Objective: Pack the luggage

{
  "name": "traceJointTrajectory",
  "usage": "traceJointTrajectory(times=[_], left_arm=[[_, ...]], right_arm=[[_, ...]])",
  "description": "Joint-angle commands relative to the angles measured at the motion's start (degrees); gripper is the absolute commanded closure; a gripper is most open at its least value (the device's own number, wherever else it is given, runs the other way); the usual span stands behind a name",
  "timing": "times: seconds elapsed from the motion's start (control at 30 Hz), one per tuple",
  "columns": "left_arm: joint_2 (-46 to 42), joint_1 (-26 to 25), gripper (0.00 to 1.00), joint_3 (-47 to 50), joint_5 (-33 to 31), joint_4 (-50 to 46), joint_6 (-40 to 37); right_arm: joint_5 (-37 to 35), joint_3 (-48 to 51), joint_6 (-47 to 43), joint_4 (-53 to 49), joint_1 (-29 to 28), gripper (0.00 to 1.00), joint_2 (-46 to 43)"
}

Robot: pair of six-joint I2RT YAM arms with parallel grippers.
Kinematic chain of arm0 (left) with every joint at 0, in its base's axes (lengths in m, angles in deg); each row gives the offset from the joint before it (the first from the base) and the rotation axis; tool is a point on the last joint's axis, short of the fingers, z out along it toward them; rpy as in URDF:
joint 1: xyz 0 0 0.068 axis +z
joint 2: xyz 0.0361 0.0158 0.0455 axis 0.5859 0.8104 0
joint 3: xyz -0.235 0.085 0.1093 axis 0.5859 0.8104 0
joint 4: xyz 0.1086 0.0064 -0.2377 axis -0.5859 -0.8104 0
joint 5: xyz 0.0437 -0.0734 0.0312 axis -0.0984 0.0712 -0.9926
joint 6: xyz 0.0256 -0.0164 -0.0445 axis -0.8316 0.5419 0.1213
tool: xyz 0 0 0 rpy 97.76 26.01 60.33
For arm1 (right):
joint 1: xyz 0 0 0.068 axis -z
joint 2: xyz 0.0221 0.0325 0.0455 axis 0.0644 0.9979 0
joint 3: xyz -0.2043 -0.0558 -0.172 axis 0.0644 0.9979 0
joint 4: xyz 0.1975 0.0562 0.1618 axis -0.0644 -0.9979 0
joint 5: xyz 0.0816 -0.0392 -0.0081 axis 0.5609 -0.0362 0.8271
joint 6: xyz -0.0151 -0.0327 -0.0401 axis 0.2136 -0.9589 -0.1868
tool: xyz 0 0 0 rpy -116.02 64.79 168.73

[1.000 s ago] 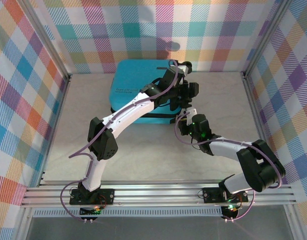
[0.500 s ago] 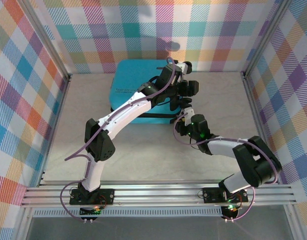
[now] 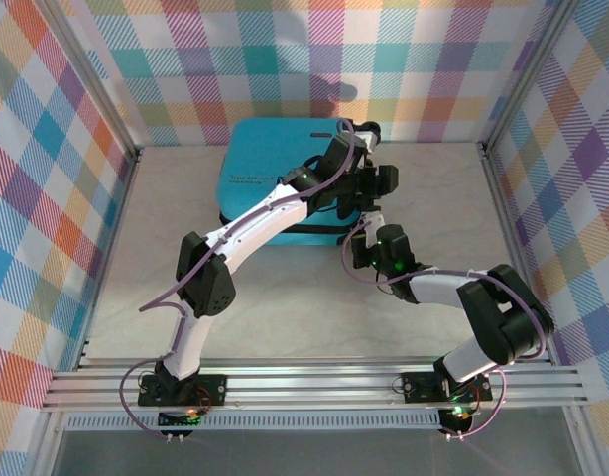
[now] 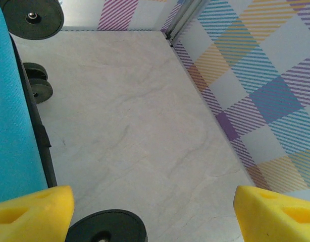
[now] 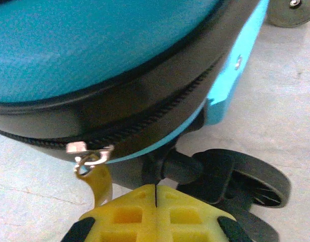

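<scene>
luggage (image 3: 270, 159): shut and lying flat at the back of the counter (image 3: 285, 297), wheels to the right.
left fingers (image 4: 34, 209): wide apart, holding nothing, over bare counter just off the luggage's wheel side.
right fingers (image 5: 130, 212): pressed together, low at the luggage's near right corner by a wheel (image 5: 246, 179).
zipper pull (image 5: 89, 154): its yellow tab (image 5: 99, 184) hangs against the right fingers; cannot tell if it is pinched.
</scene>
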Motion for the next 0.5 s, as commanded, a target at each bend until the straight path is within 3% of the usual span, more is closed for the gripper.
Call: traceJointTrajectory(times=[0.0, 0.1, 0.23, 0.47], left_arm=[[0.9, -0.5, 0.18, -2.2, -2.0, -2.1, 0.7], [0.7, -0.4, 0.18, -2.0, -1.7, -1.9, 0.7], [0.3, -0.4, 0.18, -2.5, -1.0, -1.9, 0.4], [-1.0, -0.8, 0.18, -2.4, -0.4, -1.3, 0.2]], right_arm=[[-1.4, -0.3, 0.3, 1.5, 1.7, 1.0, -2.6], [0.7, -0.8, 0.1, 0.1, 1.9, 1.0, -2.6], [1.5, 0.5, -0.1, 1.9, 1.9, 0.76, -2.3], [2.5, 2.1, 0.0, 2.5, 2.0, 0.65, -3.9]])
